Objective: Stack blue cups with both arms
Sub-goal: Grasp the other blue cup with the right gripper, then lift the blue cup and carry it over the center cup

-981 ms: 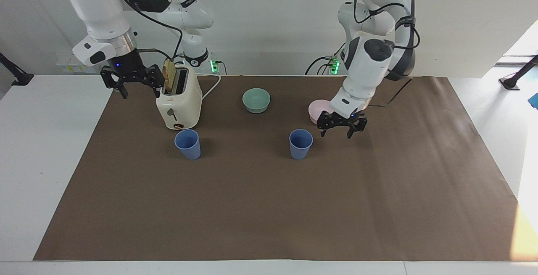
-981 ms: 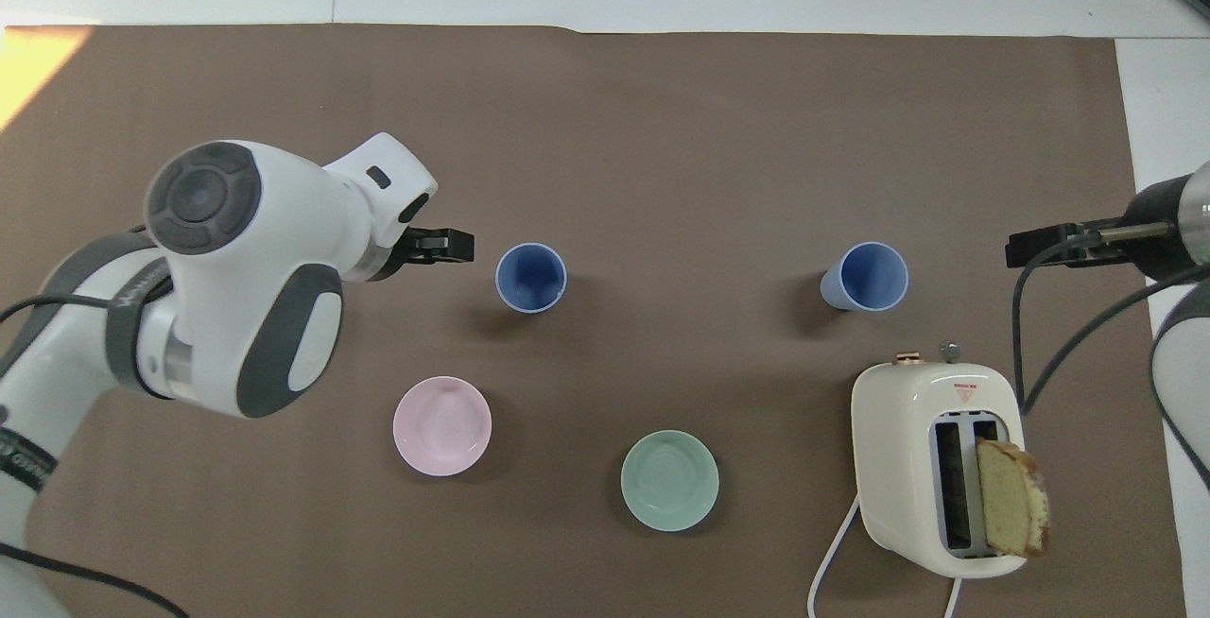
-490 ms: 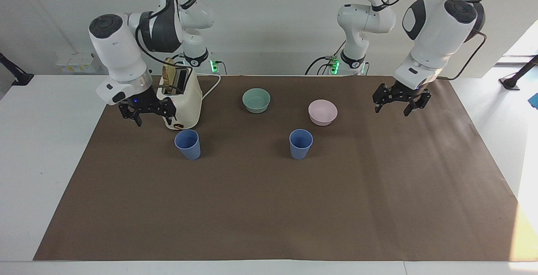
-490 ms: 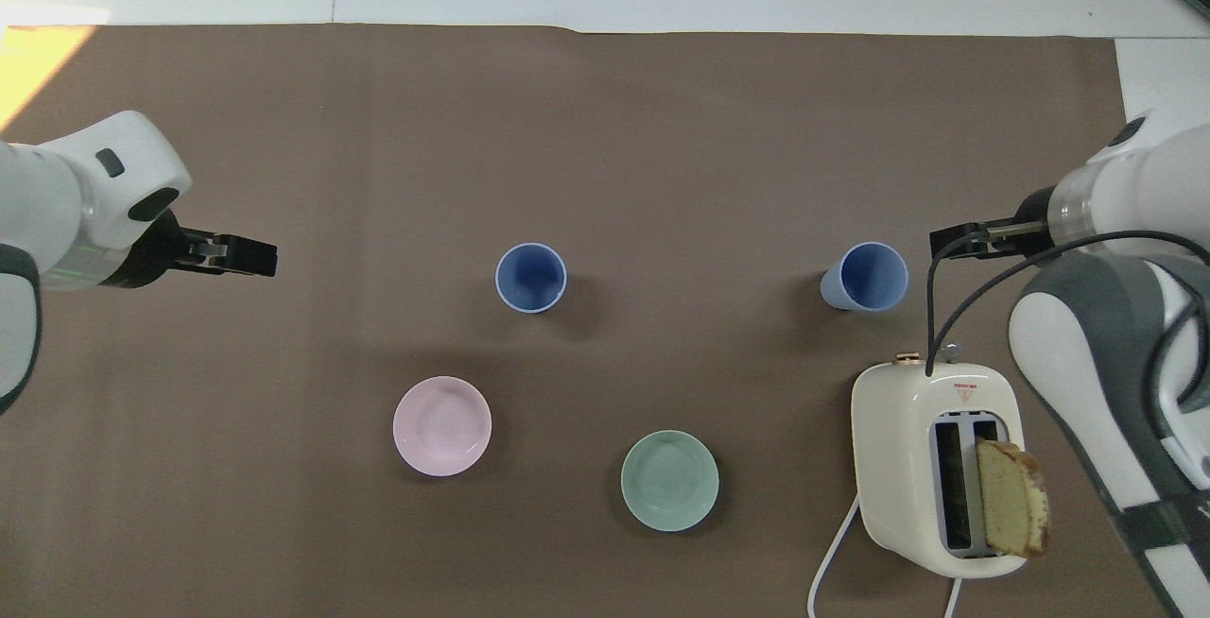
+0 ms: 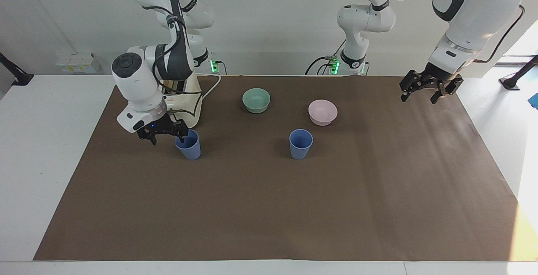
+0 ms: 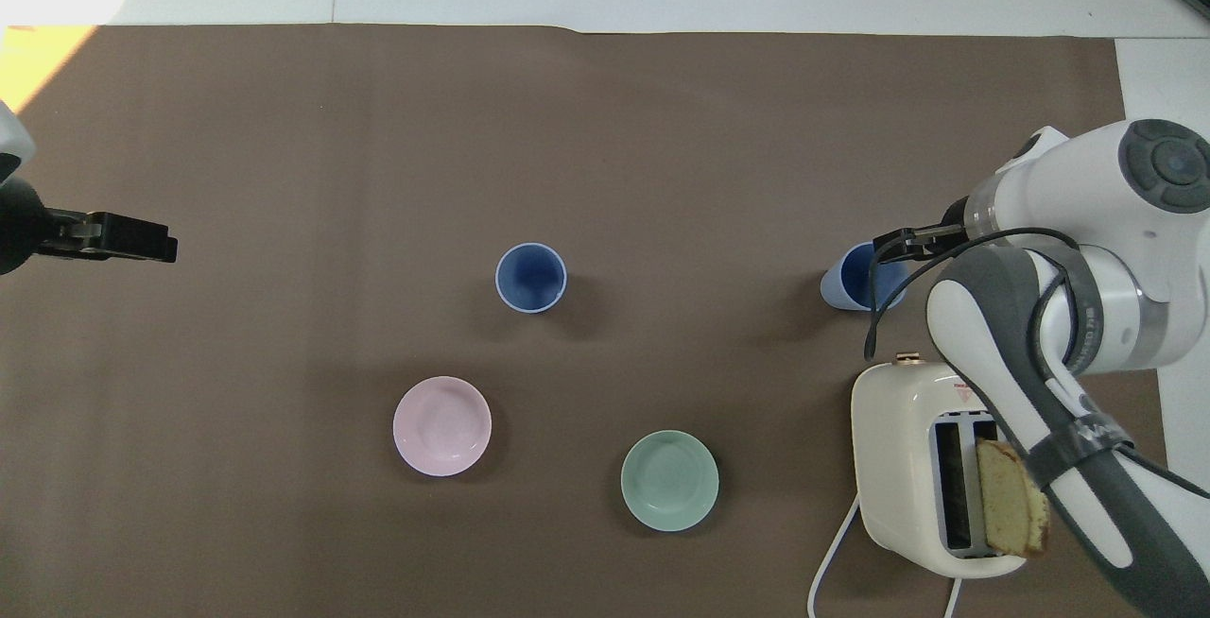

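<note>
Two blue cups stand upright on the brown mat. One cup (image 5: 188, 145) is just farther from the robots than the toaster; in the overhead view (image 6: 854, 285) my right gripper partly covers it. The other cup (image 5: 300, 144) (image 6: 530, 277) stands mid-table by the pink bowl. My right gripper (image 5: 167, 138) (image 6: 900, 243) is open and low beside the first cup. One finger (image 5: 181, 135) is at the cup's rim; I cannot tell whether it is inside. My left gripper (image 5: 421, 94) (image 6: 123, 238) is open and empty, raised over the mat's edge at the left arm's end.
A cream toaster (image 5: 189, 102) (image 6: 907, 467) with a bread slice (image 6: 1011, 497) stands close by the right gripper, nearer to the robots than the first cup. A mint-green bowl (image 5: 256, 99) (image 6: 669, 480) and a pale pink bowl (image 5: 322, 112) (image 6: 441, 425) sit nearer to the robots than the cups.
My right gripper has come down from beside the toaster to the cup's rim. My left gripper has drawn away from the mid-table cup toward the left arm's end and risen.
</note>
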`<state>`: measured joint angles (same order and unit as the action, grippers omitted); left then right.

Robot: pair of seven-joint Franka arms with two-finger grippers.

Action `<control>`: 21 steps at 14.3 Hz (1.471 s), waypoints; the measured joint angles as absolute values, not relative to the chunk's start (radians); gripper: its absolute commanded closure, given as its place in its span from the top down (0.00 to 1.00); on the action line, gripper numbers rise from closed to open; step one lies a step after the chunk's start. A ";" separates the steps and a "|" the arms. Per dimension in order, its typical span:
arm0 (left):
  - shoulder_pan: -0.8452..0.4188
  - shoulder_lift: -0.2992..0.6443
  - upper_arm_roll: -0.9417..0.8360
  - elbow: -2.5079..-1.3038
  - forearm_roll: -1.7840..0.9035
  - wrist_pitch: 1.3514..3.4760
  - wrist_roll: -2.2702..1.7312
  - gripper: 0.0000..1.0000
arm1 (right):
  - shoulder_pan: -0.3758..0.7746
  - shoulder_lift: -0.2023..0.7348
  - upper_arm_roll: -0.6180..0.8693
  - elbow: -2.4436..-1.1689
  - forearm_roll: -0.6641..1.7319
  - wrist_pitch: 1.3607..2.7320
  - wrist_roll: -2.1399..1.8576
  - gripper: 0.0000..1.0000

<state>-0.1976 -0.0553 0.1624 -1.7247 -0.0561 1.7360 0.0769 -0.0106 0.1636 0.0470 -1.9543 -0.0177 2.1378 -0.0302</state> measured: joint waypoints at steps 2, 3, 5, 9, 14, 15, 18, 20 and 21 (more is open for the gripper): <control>-0.180 -0.052 0.163 -1.706 -0.055 1.733 0.117 1.00 | -0.011 0.164 0.047 -1.969 -0.018 2.138 -0.030 1.00; -0.171 -0.050 0.163 -1.701 -0.055 1.732 0.136 1.00 | -0.011 0.164 0.047 -1.981 -0.018 2.141 -0.030 1.00; -0.154 -0.050 0.163 -1.695 -0.055 1.720 0.153 1.00 | -0.010 0.164 0.048 -1.997 -0.018 2.152 -0.030 1.00; -0.140 -0.051 0.163 -1.685 -0.055 1.666 0.192 1.00 | -0.006 0.165 0.049 -2.005 -0.018 2.163 -0.074 0.00; -0.140 -0.051 0.162 -1.683 -0.055 1.655 0.199 1.00 | 0.017 0.167 0.055 -2.006 -0.018 2.178 -0.093 0.00; -0.140 -0.051 0.162 -1.683 -0.055 1.655 0.199 1.00 | 0.025 0.171 0.055 -2.006 -0.018 2.179 -0.093 0.00; -0.140 -0.052 0.161 -1.683 -0.055 1.653 0.199 1.00 | 0.032 0.176 0.055 -2.001 -0.018 2.181 -0.114 0.00; -0.140 -0.052 0.161 -1.683 -0.055 1.653 0.199 1.00 | 0.037 0.179 0.056 -1.984 -0.018 2.174 -0.118 0.00; -0.140 -0.052 0.161 -1.683 -0.055 1.653 0.199 1.00 | 0.038 0.179 0.058 -1.965 -0.018 2.153 -0.118 0.00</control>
<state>-0.1398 -0.0517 0.1606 -1.6829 -0.0553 1.6532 0.1989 0.0382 0.1794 0.0578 -1.9648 -0.0184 2.1530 -0.1180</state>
